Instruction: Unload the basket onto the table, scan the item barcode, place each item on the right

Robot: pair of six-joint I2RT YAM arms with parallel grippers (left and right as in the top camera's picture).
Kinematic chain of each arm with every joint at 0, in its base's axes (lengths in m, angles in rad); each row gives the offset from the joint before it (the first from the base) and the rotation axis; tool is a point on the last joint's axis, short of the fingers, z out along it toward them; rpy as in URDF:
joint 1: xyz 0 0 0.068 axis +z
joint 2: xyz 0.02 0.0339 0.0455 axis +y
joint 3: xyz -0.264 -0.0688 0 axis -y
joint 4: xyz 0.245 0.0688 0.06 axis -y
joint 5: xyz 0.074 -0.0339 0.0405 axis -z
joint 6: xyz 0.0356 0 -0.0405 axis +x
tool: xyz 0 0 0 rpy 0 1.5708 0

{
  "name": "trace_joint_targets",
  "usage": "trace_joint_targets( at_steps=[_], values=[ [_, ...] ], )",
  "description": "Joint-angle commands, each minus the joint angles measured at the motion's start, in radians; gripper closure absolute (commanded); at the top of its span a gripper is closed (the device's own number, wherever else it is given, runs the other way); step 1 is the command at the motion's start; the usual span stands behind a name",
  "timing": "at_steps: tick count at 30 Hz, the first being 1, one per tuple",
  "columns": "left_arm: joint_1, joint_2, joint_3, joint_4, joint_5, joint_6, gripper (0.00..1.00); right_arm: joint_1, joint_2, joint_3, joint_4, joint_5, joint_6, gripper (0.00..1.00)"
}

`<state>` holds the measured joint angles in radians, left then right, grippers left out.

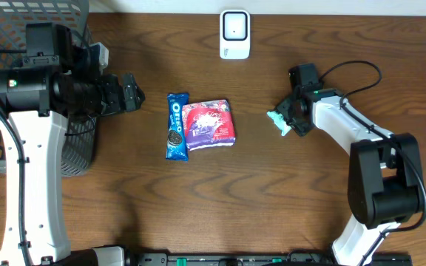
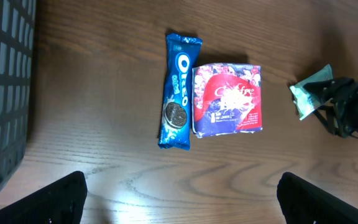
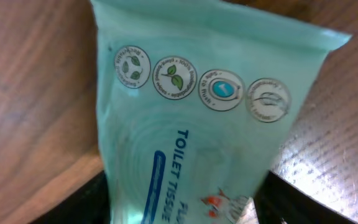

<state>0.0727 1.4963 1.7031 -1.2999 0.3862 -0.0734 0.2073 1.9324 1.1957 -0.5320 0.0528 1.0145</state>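
At the right side of the tabletop (image 1: pixel 220 199), the right tool (image 1: pixel 290 118) is closed on the lower end of a teal tissue packet (image 3: pixel 197 112); whether the packet touches the wood I cannot tell. To do the scan well, I think the arm must carry the packet to the white scanner (image 1: pixel 234 34) at the far edge and slowly turn the barcode side towards it; no barcode shows on the face seen here. This face reads "TOILET TISSUE" under four round marks. The left tool (image 1: pixel 133 94) is fully open and empty, near a blue "OREO" pack (image 2: pixel 178 90) touching a red pack (image 2: pixel 227 99) that seems to read "Carefree".
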Motion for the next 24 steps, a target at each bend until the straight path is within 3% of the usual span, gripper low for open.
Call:
trace_joint_targets(
  at_steps=[1,7,10,14,18,24],
  values=[
    [-0.002,0.004,0.003,-0.001,-0.006,0.013,0.02,0.003,0.051,-0.013,-0.001,0.048,-0.025,0.3],
    [-0.002,0.004,0.003,-0.001,-0.006,0.013,0.02,0.002,0.063,-0.012,0.056,0.047,-0.12,0.44],
    [-0.002,0.004,0.003,-0.001,-0.006,0.013,0.02,0.002,0.063,-0.011,0.077,0.046,-0.16,0.65],
    [-0.002,0.004,0.003,-0.002,-0.006,0.013,0.02,0.002,0.059,0.005,0.076,0.04,-0.23,0.82],
    [-0.002,0.004,0.003,-0.001,-0.006,0.013,0.02,0.004,0.057,0.073,0.076,0.009,-0.369,0.87],
    [-0.002,0.004,0.003,-0.001,-0.006,0.013,0.02,0.027,0.057,0.229,0.088,-0.033,-0.505,0.86]
  ],
)
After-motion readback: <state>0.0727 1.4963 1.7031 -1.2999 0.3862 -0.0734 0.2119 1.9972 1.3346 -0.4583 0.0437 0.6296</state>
